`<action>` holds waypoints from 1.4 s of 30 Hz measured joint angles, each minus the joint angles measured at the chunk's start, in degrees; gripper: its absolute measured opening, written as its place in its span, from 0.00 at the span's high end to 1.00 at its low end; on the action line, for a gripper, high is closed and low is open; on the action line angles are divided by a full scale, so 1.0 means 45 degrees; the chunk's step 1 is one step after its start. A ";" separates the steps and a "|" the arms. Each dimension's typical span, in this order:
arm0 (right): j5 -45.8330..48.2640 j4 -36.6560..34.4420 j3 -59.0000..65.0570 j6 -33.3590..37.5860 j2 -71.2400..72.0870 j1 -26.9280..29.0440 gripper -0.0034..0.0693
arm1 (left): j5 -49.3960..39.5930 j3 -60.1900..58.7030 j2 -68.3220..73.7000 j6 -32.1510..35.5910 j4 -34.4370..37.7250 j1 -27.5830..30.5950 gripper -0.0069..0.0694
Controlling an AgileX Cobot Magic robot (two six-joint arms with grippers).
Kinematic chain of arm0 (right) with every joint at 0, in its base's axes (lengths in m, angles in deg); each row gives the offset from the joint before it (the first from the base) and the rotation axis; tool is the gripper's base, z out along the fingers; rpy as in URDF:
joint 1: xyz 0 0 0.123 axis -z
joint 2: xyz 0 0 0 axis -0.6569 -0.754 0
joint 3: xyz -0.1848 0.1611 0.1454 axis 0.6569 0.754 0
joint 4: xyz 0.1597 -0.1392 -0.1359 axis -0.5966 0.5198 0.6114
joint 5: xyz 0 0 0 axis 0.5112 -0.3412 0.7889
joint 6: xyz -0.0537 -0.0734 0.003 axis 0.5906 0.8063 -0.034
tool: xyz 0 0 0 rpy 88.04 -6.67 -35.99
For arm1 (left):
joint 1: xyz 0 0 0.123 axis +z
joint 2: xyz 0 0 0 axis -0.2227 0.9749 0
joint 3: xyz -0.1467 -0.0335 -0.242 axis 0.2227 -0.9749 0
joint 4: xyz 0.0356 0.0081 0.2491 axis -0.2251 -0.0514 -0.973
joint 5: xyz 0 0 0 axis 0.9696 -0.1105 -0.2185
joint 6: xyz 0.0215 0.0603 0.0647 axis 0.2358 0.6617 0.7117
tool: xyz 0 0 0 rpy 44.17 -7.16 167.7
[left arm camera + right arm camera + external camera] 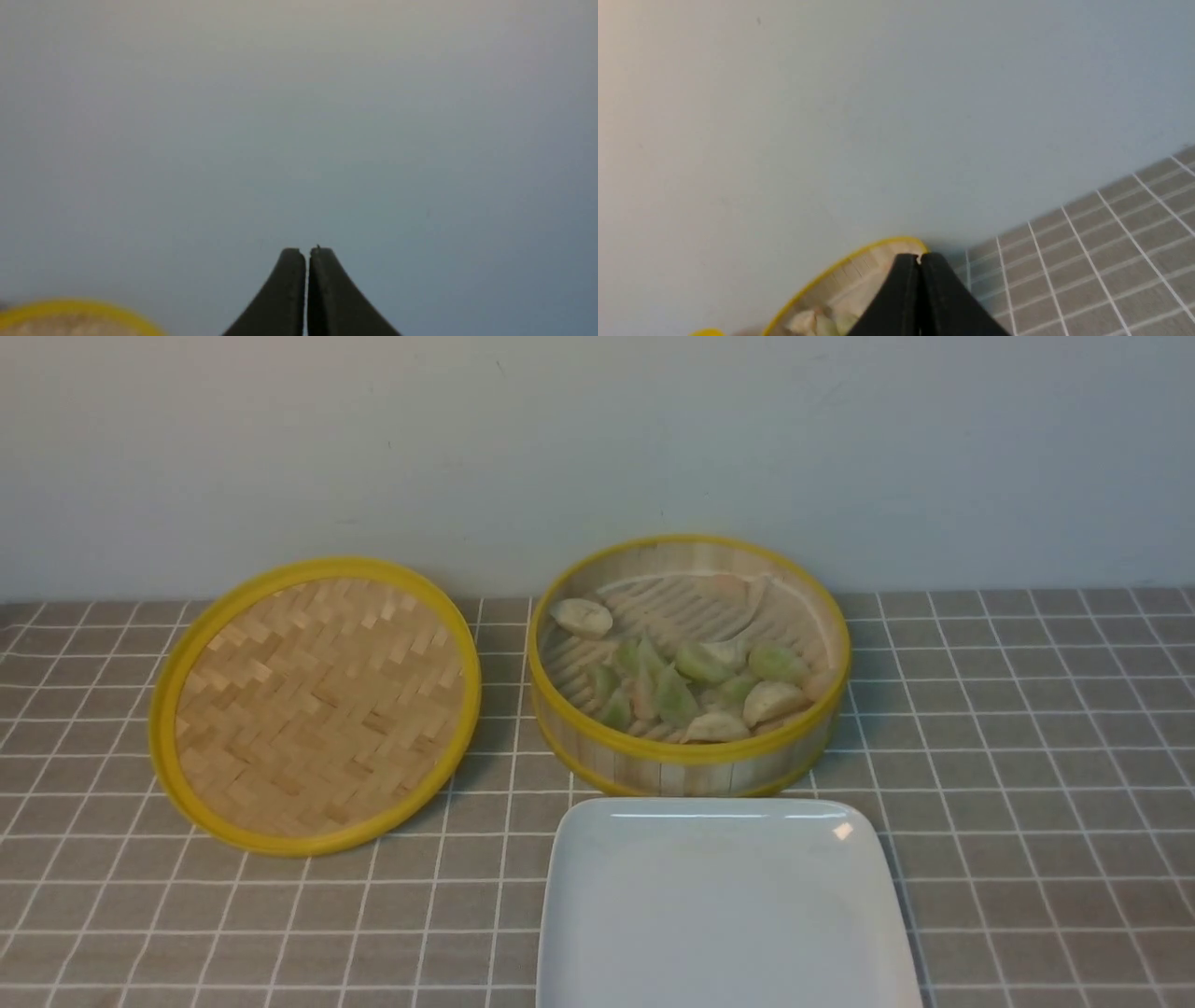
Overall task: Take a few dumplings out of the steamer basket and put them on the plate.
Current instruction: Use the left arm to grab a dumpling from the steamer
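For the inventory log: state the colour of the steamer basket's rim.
Yellow, on the steamer basket; clearest in the front view.

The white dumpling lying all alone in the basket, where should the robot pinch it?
I'd pinch the dumpling across its plump middle, from straight above: the basket wall blocks the sides, and bare floor beside it leaves room.

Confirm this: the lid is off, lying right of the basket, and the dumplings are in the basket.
Wrong side: the front view shows the lid lying left of the basket, not right. It is off, and the dumplings are in the basket.
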 joint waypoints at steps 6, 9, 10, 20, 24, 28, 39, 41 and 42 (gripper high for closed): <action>-0.1773 -0.0061 0.0000 0.0141 0.0000 0.0000 0.97 | -0.6215 0.3531 0.5891 0.3288 0.0279 0.0000 0.92; -0.2941 -0.0088 0.0000 0.0140 0.0000 0.0000 0.97 | -0.7364 0.4370 0.8136 0.4651 0.0912 -0.0017 0.92; -0.3247 -0.0122 0.0000 0.0121 0.0000 0.0000 0.97 | -0.7486 0.4593 0.8777 0.5028 0.1094 -0.0108 0.92; 0.3206 0.0046 -0.2524 -0.0860 -0.0855 -0.0358 0.97 | -0.7725 0.7804 1.3793 0.5899 0.1005 -0.2698 0.92; 0.7891 0.0343 -0.5142 0.0448 -0.2798 -0.0740 0.97 | -0.8104 0.9350 1.5415 0.5428 0.0372 -0.3389 0.92; 1.3013 0.0461 -0.8634 0.2908 -0.6156 -0.0945 0.97 | -0.8645 1.2203 1.7822 0.4830 -0.1026 -0.4307 0.92; 1.4857 -0.0142 -1.0901 0.4390 -0.8713 -0.0945 0.97 | -0.8296 1.5697 2.1049 0.3430 -0.3536 -0.5057 0.71; 1.4830 -0.0352 -1.0918 0.4396 -0.8730 -0.0945 0.97 | -0.7997 1.5891 2.1540 0.2764 -0.4051 -0.5057 0.62; 1.4830 -0.0364 -1.0931 0.4396 -0.8730 -0.0945 0.97 | -0.7936 1.5893 2.1580 0.2665 -0.4086 -0.5057 0.61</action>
